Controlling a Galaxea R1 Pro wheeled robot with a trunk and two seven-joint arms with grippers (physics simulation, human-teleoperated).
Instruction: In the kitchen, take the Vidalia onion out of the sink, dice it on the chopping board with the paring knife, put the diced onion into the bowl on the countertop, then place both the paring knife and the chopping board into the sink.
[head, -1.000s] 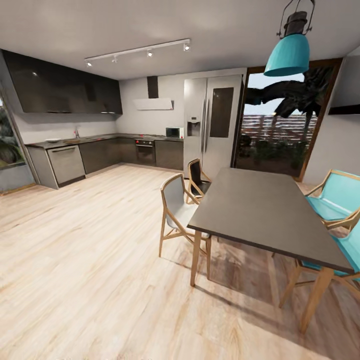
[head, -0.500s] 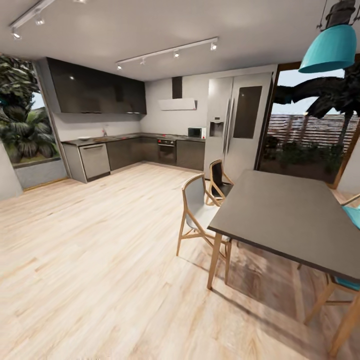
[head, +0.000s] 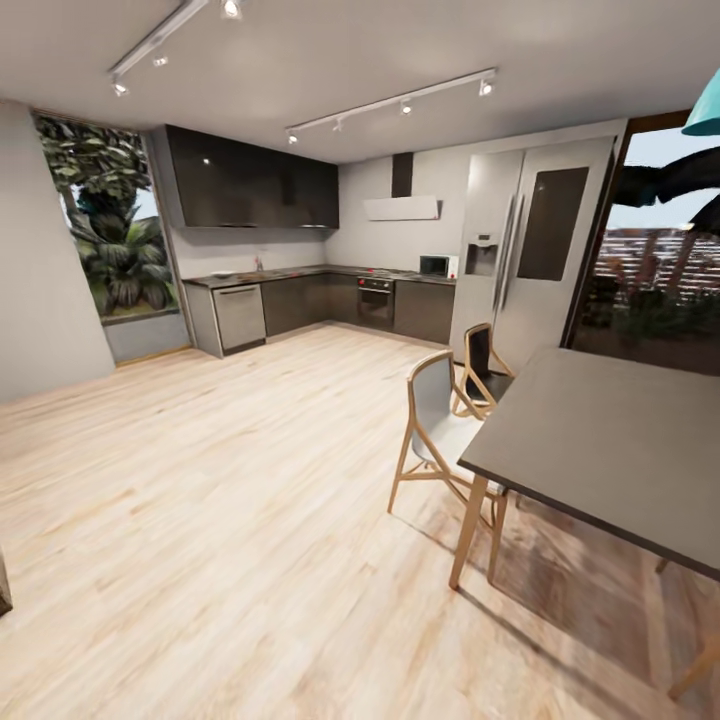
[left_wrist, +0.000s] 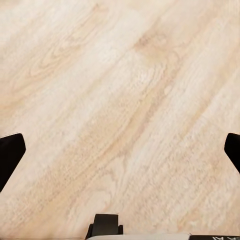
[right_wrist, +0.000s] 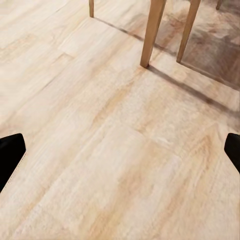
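With the kitchen worktop (head: 262, 277) seen far across the wooden floor (head: 200, 480), where onion and sink are too small to be made out, both end effectors (left_wrist: 120, 150) (right_wrist: 120, 152) are carried spread wide and empty, presumably for travel.

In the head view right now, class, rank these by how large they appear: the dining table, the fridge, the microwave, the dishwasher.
1. Dining table, largest, though nearness inflates it.
2. Fridge.
3. Dishwasher.
4. Microwave, smallest.

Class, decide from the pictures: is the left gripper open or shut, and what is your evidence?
Open. In the left wrist view the left gripper has its two dark fingertips at opposite edges, with only bare wood floor between them.
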